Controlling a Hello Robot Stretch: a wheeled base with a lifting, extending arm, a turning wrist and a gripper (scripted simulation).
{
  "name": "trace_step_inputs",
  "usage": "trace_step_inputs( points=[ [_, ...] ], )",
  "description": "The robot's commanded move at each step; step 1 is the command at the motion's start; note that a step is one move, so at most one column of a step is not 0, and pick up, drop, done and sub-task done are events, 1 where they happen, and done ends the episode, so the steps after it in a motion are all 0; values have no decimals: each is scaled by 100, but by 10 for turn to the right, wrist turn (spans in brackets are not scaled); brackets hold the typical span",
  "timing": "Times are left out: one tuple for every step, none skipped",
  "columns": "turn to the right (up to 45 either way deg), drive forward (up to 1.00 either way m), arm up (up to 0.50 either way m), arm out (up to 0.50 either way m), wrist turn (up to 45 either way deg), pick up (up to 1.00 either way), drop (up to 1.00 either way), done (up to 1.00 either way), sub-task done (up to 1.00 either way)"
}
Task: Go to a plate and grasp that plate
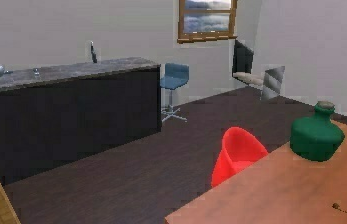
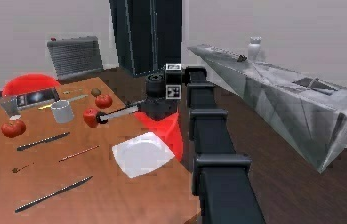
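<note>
The plate (image 2: 141, 156) lies flat on the bench (image 2: 131, 200), near the edge closest to the robot and beside a red chair (image 2: 171, 135). Cutlery (image 2: 81, 153) lies just to its left, which suggests a place setting. The arm (image 2: 213, 160) reaches out over the bench edge, just right of the plate. The end effector (image 2: 109, 116) points past the plate toward a round red fruit (image 2: 91, 117). Finger state: cannot be determined. Whether it holds anything: cannot be determined. Probable next requirement: align the end effector with the plate rim.
</note>
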Motion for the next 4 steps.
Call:
trace_step_inputs(
  points=[
    [0, 0, 0, 0, 60, 0, 0, 0, 0],
    [0, 0, -30, 0, 0, 0, 0, 0, 0],
    [0, 0, 0, 0, 0, 100, 0, 0, 0],
    [0, 0, 10, 0, 0, 0, 0, 0, 0]
  ],
)
